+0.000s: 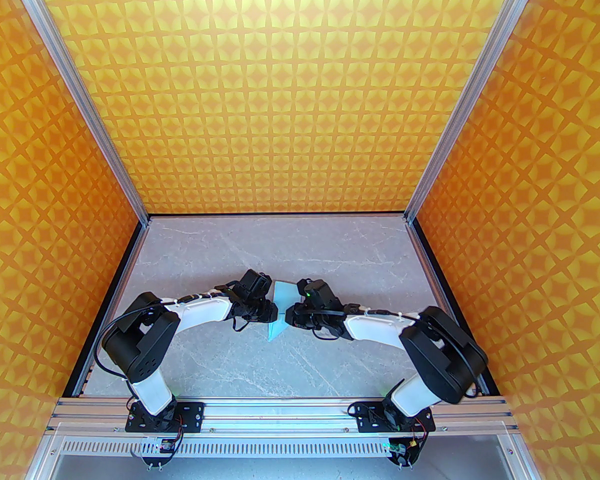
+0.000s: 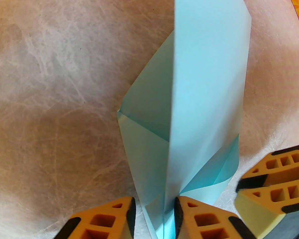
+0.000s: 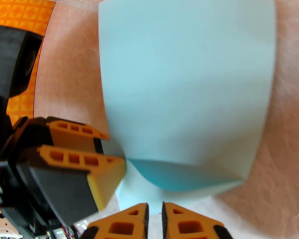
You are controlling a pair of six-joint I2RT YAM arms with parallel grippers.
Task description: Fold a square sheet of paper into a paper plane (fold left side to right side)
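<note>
From above, the square sheet of paper [image 1: 281, 299] stood near the middle of the tabletop [image 1: 220, 358], pinched in between the left gripper [image 1: 269, 313] and the right gripper [image 1: 291, 314], which came in from either side and sat just beside each other. The left wrist view showed the left gripper [image 2: 154, 203] with its jaws apart and the paper's near end standing between them, against the right pad, with a sliver of tabletop showing on the other side. Diagonal creases and a triangular flap were already in, and one panel rose upright along a long centre crease. In the right wrist view, the right gripper [image 3: 155, 208] had its jaws almost together on a narrow tab of the sheet, and the broad panel bowed up off the surface. By my reckoning the left-to-right fold was under way. Laying it flat, matching the edges and pressing the crease were not yet done. The tabletop's borders and the walls lay well apart from the paper, and the only tight spot was between the two grippers.
</note>
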